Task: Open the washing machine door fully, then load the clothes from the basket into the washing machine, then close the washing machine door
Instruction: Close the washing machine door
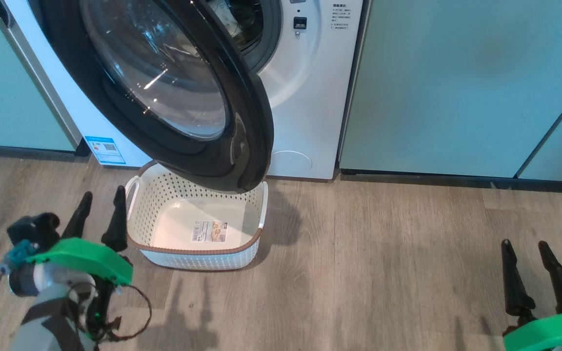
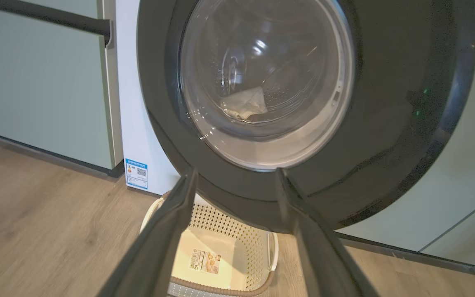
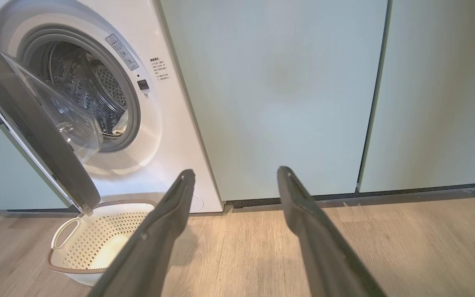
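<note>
The washing machine (image 1: 305, 97) is white, and its door (image 1: 242, 122) with the black rim and bulging glass stands swung out over the basket (image 1: 164, 195). The cream perforated basket holds no garments; a label sticker lies on its floor. A pale garment of the clothes (image 3: 121, 123) lies in the steel drum (image 3: 76, 82), and it shows through the door glass (image 2: 245, 105). My left gripper (image 1: 104, 191) is open beside the basket's left handle, pointing at the door (image 2: 386, 123). Off to the right, over bare floor, my right gripper (image 1: 524, 243) is open and holds nothing.
Pale green cabinet panels (image 1: 456, 83) flank the washer on both sides (image 2: 35, 82). A blue label sticker (image 1: 105, 150) sits low on the washer's front. Wooden floor (image 1: 383, 253) stretches between the basket and my right gripper.
</note>
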You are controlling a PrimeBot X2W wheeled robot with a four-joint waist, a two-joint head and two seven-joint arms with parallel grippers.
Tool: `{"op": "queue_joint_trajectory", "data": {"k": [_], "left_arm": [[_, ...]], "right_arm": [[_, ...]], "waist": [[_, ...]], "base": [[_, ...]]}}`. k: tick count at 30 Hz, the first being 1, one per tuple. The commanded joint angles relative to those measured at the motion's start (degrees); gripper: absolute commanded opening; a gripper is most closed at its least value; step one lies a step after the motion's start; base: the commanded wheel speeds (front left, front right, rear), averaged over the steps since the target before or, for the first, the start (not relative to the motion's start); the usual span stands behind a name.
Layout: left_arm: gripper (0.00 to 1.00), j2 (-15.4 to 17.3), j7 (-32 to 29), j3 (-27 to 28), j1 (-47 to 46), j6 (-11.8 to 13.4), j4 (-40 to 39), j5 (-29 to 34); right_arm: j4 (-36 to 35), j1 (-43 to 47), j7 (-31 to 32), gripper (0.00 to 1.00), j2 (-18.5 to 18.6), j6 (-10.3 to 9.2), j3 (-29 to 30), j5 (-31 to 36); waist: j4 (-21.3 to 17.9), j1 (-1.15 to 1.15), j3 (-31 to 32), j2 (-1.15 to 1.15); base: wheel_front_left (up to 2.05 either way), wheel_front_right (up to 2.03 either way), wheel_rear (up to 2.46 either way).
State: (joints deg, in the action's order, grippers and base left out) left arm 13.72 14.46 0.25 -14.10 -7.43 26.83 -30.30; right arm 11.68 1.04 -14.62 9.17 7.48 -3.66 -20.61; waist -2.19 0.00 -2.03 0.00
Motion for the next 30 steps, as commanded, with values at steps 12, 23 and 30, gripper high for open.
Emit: {"op": "queue_joint_trajectory", "data": {"k": [12,23,30], "left_arm": [[1.0,-3.27,0.53,7.6,3.45,-0.05,-8.45,14.66],[1.0,-4.62,0.53,9.38,4.09,-0.06,-7.74,17.64],[1.0,-4.79,0.53,8.14,4.46,-0.06,-7.46,18.3]], "right_arm": [[-2.32,-1.15,-0.38,1.0,0.14,0.01,-0.16,0.09],[-2.49,-1.05,-0.38,1.0,-0.25,0.01,0.15,0.26],[-2.77,-1.17,-0.38,1.0,-0.3,0.01,0.72,0.63]], "waist": [[-0.04,0.0,-0.24,0.0],[0.03,0.0,-0.25,0.0],[-0.28,0.0,-0.3,0.0]], "base": [[0.0,0.0,0.0],[0.0,0.0,0.0],[0.0,0.0,0.0]]}}
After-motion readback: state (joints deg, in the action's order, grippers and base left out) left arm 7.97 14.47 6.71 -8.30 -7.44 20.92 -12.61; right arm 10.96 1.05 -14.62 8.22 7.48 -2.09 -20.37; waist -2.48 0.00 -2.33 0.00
